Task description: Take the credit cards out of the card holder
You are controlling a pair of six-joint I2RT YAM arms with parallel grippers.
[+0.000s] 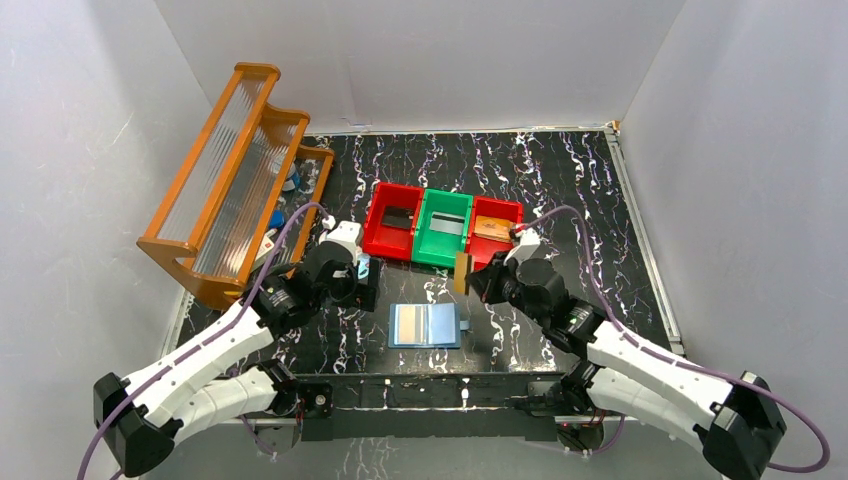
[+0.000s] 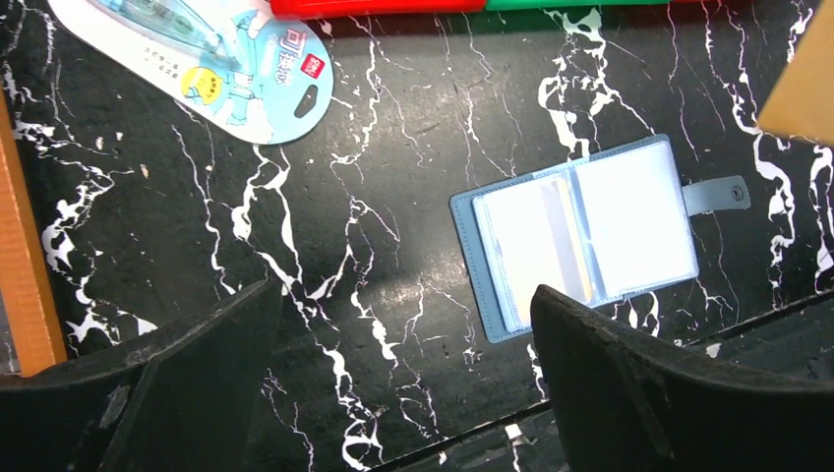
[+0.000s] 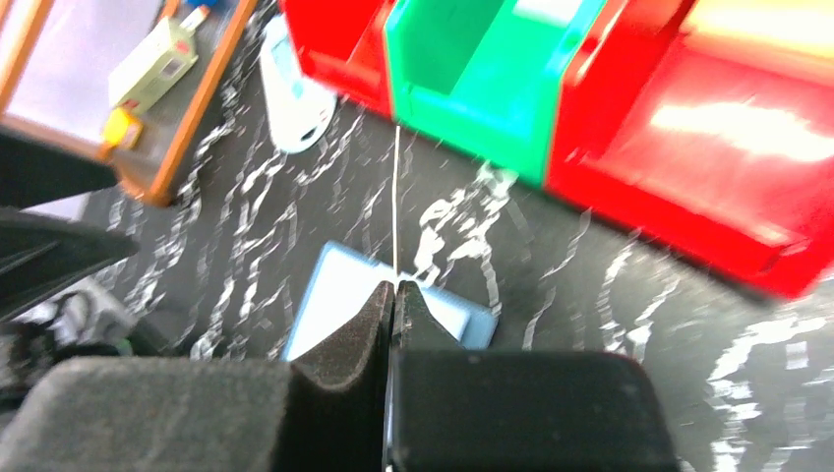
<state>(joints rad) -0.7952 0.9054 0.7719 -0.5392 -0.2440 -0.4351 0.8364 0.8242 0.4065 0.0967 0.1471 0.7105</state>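
The right gripper [image 1: 468,277] is pinched shut on a tan-orange card [image 1: 460,272], holding it upright, so its own wrist camera sees only the card's thin edge. The left gripper [image 2: 408,295] hangs with its jaws wide apart, gripping nothing. The blue card holder [image 1: 425,325] lies open and flat on the black marbled table [image 1: 560,180] between the two arms, tab pointing right. Beyond it, a left red bin [image 1: 378,232], a green bin [image 1: 432,250] and a right red bin [image 1: 497,205] sit in a row. A white-and-blue oval case [image 2: 226,59] lies near the left gripper, and a wooden rack [image 1: 235,170] stands at far left.
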